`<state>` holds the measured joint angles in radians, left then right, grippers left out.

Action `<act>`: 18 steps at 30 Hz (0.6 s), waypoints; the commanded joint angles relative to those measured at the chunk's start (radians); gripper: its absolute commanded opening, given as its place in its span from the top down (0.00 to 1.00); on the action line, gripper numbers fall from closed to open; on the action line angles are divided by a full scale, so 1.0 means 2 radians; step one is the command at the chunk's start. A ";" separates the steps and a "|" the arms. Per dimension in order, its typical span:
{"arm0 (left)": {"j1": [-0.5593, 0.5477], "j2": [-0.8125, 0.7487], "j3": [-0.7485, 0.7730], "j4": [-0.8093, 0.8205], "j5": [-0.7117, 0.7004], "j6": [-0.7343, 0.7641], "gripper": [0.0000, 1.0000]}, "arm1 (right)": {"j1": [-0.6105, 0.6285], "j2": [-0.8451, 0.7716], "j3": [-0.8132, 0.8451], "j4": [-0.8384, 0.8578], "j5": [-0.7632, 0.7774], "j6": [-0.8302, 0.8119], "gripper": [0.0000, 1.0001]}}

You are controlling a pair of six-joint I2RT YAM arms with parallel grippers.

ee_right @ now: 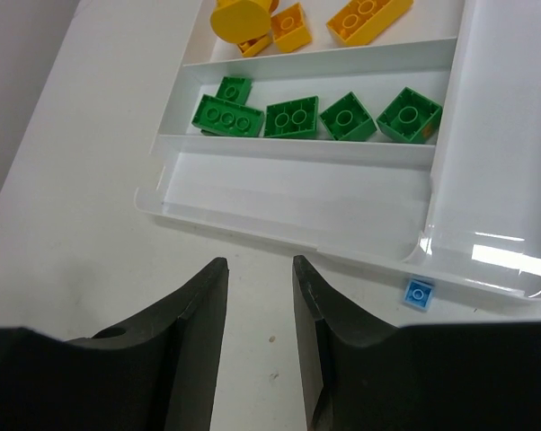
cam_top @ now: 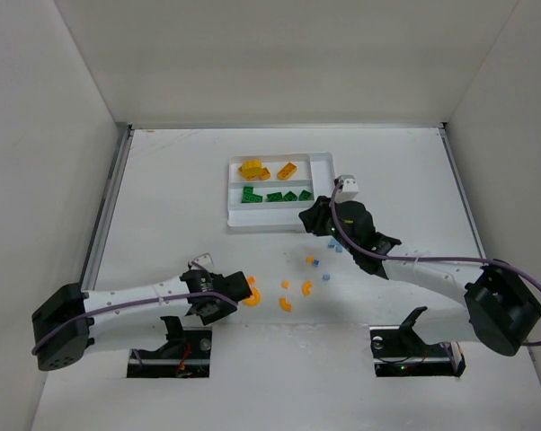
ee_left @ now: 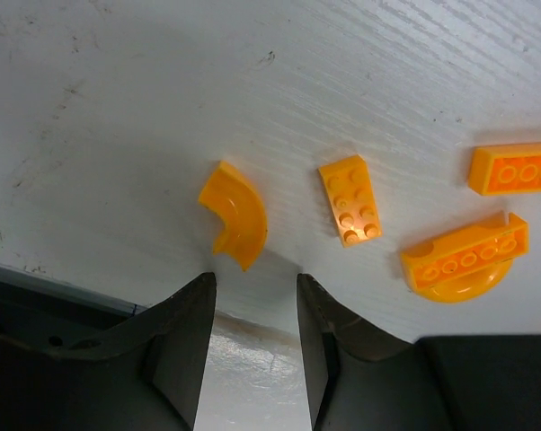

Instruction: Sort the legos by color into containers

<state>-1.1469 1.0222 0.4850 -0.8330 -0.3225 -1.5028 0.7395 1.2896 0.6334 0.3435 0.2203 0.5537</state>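
Left pincer (ee_left: 254,282) apart, empty; right pincer (ee_right: 258,264) same. Tray (ee_right: 288,193) top cut off; blue brick (ee_right: 420,294) seemingly touching rim.

I'm in a lab test cell: plain white walls (cam_top: 288,63) box my white worktop (cam_top: 163,180) at nine, twelve and three o'clock.

Just ahead of my left claw (ee_left: 254,296) the orange curved brick (ee_left: 236,215) is smooth, glossy plastic, lying on a matt white table (ee_left: 118,108) with fine scuffed grain. Beyond my right claw (ee_right: 259,269) the white tray (ee_right: 297,199) is shiny moulded plastic; my fingers (ee_right: 194,341) look matt black.
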 commanded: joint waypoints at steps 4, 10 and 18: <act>0.003 -0.009 -0.009 -0.149 -0.175 -0.243 0.66 | -0.001 -0.003 0.014 0.012 -0.010 -0.003 0.59; 0.028 -0.105 -0.047 -0.113 -0.171 -0.241 0.83 | 0.000 0.004 0.015 0.014 -0.016 -0.002 0.59; 0.069 -0.099 -0.050 -0.098 -0.165 -0.228 0.84 | 0.000 -0.008 0.013 0.015 -0.017 -0.002 0.59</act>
<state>-1.0210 0.8032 0.3923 -0.8005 -0.3309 -1.5513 0.7391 1.2915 0.6334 0.3443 0.1970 0.5541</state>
